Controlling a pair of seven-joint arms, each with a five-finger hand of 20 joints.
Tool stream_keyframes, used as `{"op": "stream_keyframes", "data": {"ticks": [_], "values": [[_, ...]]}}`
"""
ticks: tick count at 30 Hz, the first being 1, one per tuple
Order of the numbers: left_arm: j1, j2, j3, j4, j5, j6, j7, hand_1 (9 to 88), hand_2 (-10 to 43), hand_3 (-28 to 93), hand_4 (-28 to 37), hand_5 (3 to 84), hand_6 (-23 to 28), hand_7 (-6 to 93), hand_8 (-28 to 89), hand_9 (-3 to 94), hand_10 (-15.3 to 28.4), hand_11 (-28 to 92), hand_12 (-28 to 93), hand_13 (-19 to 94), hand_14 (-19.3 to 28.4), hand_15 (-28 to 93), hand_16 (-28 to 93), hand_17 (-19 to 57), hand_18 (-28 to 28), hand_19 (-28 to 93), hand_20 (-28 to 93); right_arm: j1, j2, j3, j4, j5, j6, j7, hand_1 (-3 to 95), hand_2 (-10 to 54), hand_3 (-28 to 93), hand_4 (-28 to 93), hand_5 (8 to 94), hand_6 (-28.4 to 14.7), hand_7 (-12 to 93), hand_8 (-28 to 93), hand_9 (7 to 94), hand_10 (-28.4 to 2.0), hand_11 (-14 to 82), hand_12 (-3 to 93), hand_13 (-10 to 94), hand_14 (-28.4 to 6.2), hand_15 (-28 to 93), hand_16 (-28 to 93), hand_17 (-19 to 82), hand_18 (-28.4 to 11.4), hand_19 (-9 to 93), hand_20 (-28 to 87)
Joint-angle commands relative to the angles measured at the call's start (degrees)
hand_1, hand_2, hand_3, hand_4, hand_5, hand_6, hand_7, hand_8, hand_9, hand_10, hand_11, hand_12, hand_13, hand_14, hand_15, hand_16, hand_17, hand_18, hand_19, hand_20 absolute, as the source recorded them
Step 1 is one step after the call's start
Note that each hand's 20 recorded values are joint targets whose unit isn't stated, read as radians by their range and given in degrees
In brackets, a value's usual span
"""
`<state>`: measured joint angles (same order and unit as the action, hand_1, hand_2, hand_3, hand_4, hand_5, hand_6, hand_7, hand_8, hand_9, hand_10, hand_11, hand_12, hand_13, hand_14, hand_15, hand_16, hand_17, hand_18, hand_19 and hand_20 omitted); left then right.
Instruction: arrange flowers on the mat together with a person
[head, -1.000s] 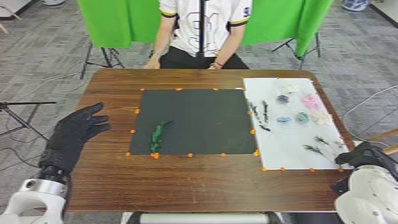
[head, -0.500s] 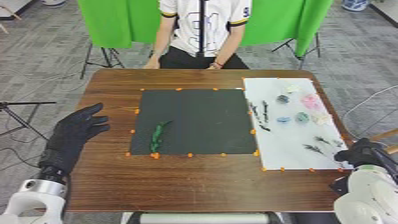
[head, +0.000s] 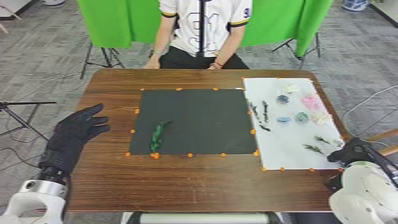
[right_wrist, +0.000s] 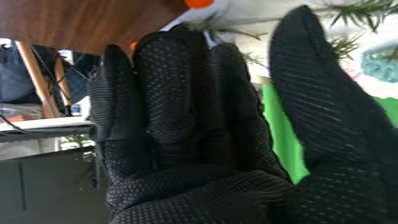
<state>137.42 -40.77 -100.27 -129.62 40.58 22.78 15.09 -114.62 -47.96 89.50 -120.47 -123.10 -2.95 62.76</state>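
My right robot hand (head: 357, 152), thumb spread from straight fingers, seems at the fetching step: next I should pinch the green sprig (head: 314, 149) near it.

On table (head: 191, 185), centre of frame: mat (head: 202, 120) | mat's lower left: stem (head: 157, 137) | right of frame: sheet (head: 286, 142) | sheet's upper half: flowers (head: 311, 101) | left edge: twigs (head: 266, 112) | lower right: sprigs (head: 314, 149)

The mat (head: 200, 115) is dark grey, the leafy sprig (head: 157, 136) green, the curtain (head: 282, 25) bright green.

Head view downward, wrist view close
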Motion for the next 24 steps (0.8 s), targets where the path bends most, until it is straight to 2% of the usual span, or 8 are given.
{"op": "stream_keyframes", "data": {"ticks": [1, 4, 7, 8, 9, 14, 19, 24], "values": [[1.17, -0.99, -0.3, -0.13, -0.78, -0.66, -0.53, 27.6, 4.9, 79, -23.7, 36.4, 9.2, 19.0, -12, 33.9, 19.9, 37, 9, 25, 26.0, 64, -14, -7.4, 22.3, 57, 7, 0.42, -0.11, -2.65, 3.02, -2.32, 0.73, -0.07, 66.5, -9.1, 35, -13, 70.0, 1.3, 20, -1, 77.5, -9.8, 24.3, 29.2, 71, -10.4, 65, 14, 50, -16.8, 93, 4], [1.53, -0.99, -0.41, -0.1, -0.67, -0.83, -0.24, 27.7, 5.0, 79, -23.7, 36.4, 9.2, 18.9, -12, 33.9, 19.9, 37, 9, 25, 26.0, 64, -14, -7.4, 22.3, 57, 7, 0.33, 0.1, -3.33, 3.73, -3.53, 2.77, -0.07, 72.7, -8.0, 29, -13, 79.1, 4.1, 21, -1, 85.9, -8.1, 27.6, 27.0, 78, -7.5, 62, 17, 53, -14.7, 93, 10], [2.29, -0.73, -0.64, -0.19, -1.0, -0.76, 0.61, 27.6, 4.9, 79, -23.6, 36.4, 9.2, 18.9, -12, 33.9, 19.9, 37, 9, 25, 26.0, 64, -14, -7.4, 22.3, 57, 7, 0.35, 0.7, -4.54, 4.37, -6.57, 7.21, -0.36, 73.8, -7.9, 27, -13, 82.2, 5.9, 19, 0, 89.1, -8.2, 32.0, 21.1, 81, -6.3, 61, 18, 55, -14.2, 93, 15], [2.6, -0.92, -0.83, -0.29, -0.87, -0.81, 0.38, 27.6, 4.9, 79, -23.6, 36.4, 9.2, 18.9, -12, 33.9, 19.9, 37, 9, 25, 25.9, 64, -14, -7.4, 22.3, 57, 7, 0.12, 0.83, -4.44, 4.2, -6.92, 7.8, -0.44, 73.6, -8.2, 28, -13, 83.6, 6.0, 19, 0, 90.0, -8.0, 32.5, 20.0, 82, -6.0, 61, 19, 56, -14.1, 93, 16], [2.55, -0.55, -0.59, -0.14, -1.13, -0.66, 1.08, 27.6, 4.9, 79, -23.6, 36.4, 9.2, 18.9, -12, 33.9, 19.9, 37, 9, 25, 25.9, 64, -13, -7.3, 22.3, 57, 7, 0.15, 1.11, -4.61, 4.16, -7.31, 9.54, -0.52, 73.0, -8.5, 29, -14, 84.5, 5.9, 18, 0, 90.6, -8.0, 32.5, 19.6, 83, -6.0, 61, 19, 57, -13.9, 93, 17], [3.11, -0.29, -0.69, -0.34, -1.35, -0.35, 1.66, 27.6, 4.9, 79, -23.6, 36.5, 9.3, 18.8, -12, 34.0, 19.9, 37, 9, 25, 26.0, 64, -13, -7.3, 22.3, 57, 7, 0.33, 1.63, -4.28, 2.8, -9.65, 13.99, 0.05, 69.4, -9.5, 40, -21, 88.9, 3.7, 16, 4, 93.3, -7.6, 32.4, 19.9, 85, -5.8, 60, 21, 59, -13.5, 93, 20], [3.54, -0.03, -1.18, -0.55, -1.42, 0.1, 1.79, 27.6, 5.0, 79, -23.6, 36.5, 9.3, 18.8, -12, 34.0, 19.9, 37, 9, 25, 25.9, 64, -13, -7.4, 22.3, 57, 7, 2.45, 2.66, -4.39, -1.67, -11.55, 16.12, 0.15, 63.7, -9.5, 51, -26, 90.7, 2.0, 16, 7, 93.7, -8.7, 34.6, 19.8, 87, -6.5, 60, 22, 61, -13.9, 93, 22], [3.52, 0.41, -1.41, -0.72, -1.5, 0.39, 1.65, 27.6, 4.9, 79, -23.6, 36.5, 9.3, 18.7, -12, 33.9, 19.9, 37, 9, 25, 25.8, 64, -13, -7.3, 22.3, 57, 7, 7.8, 4.49, -7.81, -4.65, -12.3, 16.62, -0.46, 62.6, -9.5, 53, -27, 90.9, 1.6, 16, 8, 93.7, -9.2, 35.9, 19.7, 88, -6.8, 60, 22, 61, -14.7, 93, 24]]}}
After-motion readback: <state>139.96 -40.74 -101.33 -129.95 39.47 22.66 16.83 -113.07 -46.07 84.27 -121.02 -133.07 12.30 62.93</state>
